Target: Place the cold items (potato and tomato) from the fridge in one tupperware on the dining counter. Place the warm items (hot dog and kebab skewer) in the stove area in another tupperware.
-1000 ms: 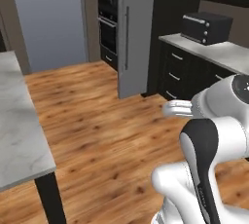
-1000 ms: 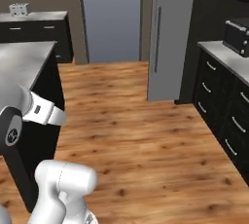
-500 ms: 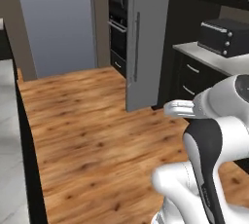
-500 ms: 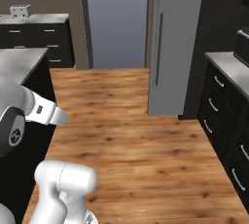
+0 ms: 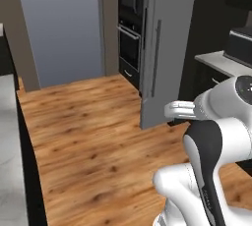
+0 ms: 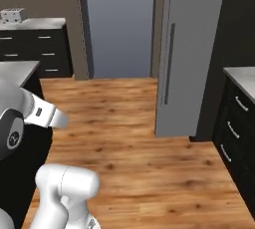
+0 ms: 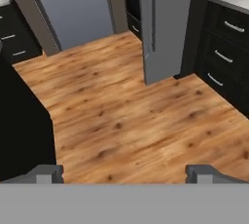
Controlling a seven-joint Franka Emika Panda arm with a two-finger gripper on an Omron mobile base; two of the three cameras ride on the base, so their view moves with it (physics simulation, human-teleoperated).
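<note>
My end effector [image 7: 124,173] was wide open and held nothing; its two fingertips [image 7: 46,173] stood far apart over bare wooden floor [image 7: 126,121]. The fridge [image 6: 191,54] stood ahead, upright, its long axis vertical, door open, with the long handle [image 6: 169,63] running vertically down its face. It sat between a grey wall panel [image 6: 119,24] and dark drawers [image 6: 234,133] under a table [image 6: 241,76]. In the left base view the fridge [image 5: 165,48] stood beside a built-in oven [image 5: 130,43]. No potato, tomato, hot dog, skewer or tupperware could be made out.
</note>
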